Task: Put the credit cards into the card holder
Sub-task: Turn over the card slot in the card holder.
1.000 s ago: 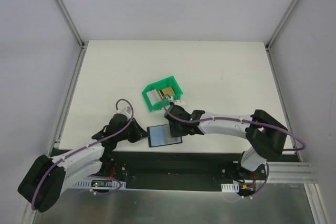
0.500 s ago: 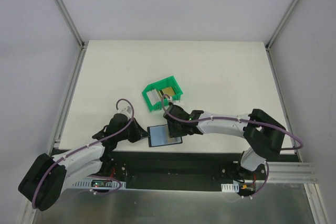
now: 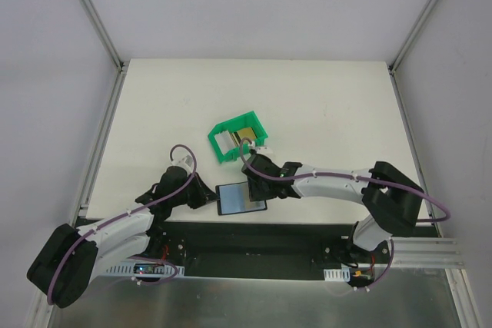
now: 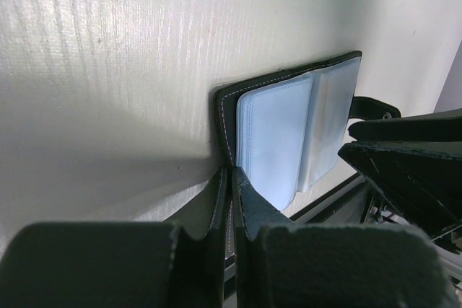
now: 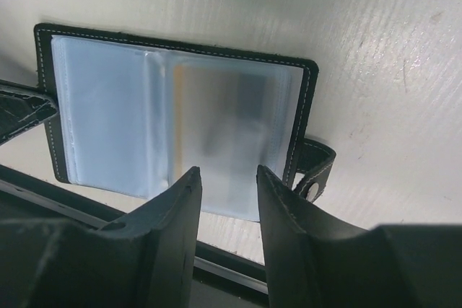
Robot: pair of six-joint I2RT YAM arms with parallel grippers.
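One card holder [image 3: 240, 199] lies spread open on the bench [image 3: 323, 105], right under the right claw [image 5: 227, 172] and reaching straight out from the tips of the left claw [image 4: 231, 178]. Its black stitched cover is face down and its pale bluish clear sleeves face up. Two sleeve pages show, one on each side of the fold, and one small tab [image 5: 315, 172] with a snap sticks out from the edge on the right claw's right. Through the page below the right claw one card [image 5: 216, 124] shows as a blurred gold and grey shape; whether more cards sit behind it cannot be told. The left claw is pinched tight on the near edge of the card holder's cover, both fingers pressed against the leather. The right claw hangs just above the sleeves with its two fingers parted and nothing between them. Beyond the right claw, farther from the arms, stands one green bin [image 3: 217, 147], tilted on the bench, with a gold card [image 3: 247, 134] and something white [image 3: 224, 140] inside; how many cards it holds cannot be counted
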